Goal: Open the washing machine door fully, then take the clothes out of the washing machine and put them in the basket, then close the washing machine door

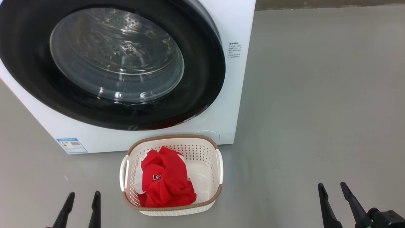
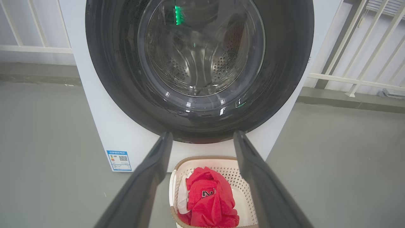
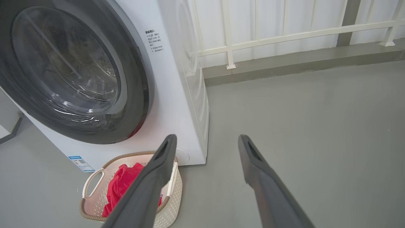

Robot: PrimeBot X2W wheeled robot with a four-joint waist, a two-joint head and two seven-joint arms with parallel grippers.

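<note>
my left tool [image 1: 84, 193] points forward well above the floor [image 1: 316, 95], fingers spread wide, holding nothing. the washing machine door [image 1: 31, 63] sits shut against the white washing machine [image 1: 240, 95]. just in front of it the basket [image 1: 172, 136] stands on the floor with the red clothes [image 1: 166, 182] bunched inside. my right tool [image 1: 332, 184] is wide too, empty, well apart from the basket.
</note>
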